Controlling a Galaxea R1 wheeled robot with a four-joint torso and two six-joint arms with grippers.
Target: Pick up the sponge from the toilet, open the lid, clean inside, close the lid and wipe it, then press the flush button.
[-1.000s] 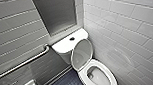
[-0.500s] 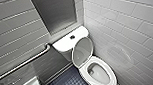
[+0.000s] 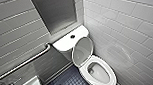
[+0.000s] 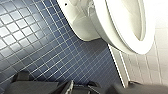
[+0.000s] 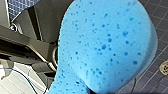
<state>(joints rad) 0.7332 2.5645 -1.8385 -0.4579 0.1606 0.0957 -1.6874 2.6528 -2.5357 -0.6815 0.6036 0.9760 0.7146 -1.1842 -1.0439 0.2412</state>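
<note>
Steel grab bar [image 3: 24,63] slants along grey-tiled wall, far left. White toilet [image 3: 112,78] in corner, tank at 10 o'clock of bowl. Flush button [image 3: 72,36] dark, mid tank top. Lid [image 3: 82,50] raised, upright against tank, bowl exposed. Left gripper [image 4: 80,88] over blue floor tiles [image 4: 45,50] near bowl's base; open or closed, cannot tell. Blue sponge [image 5: 107,45] clamped in right gripper [image 5: 86,91], above floor.
</note>
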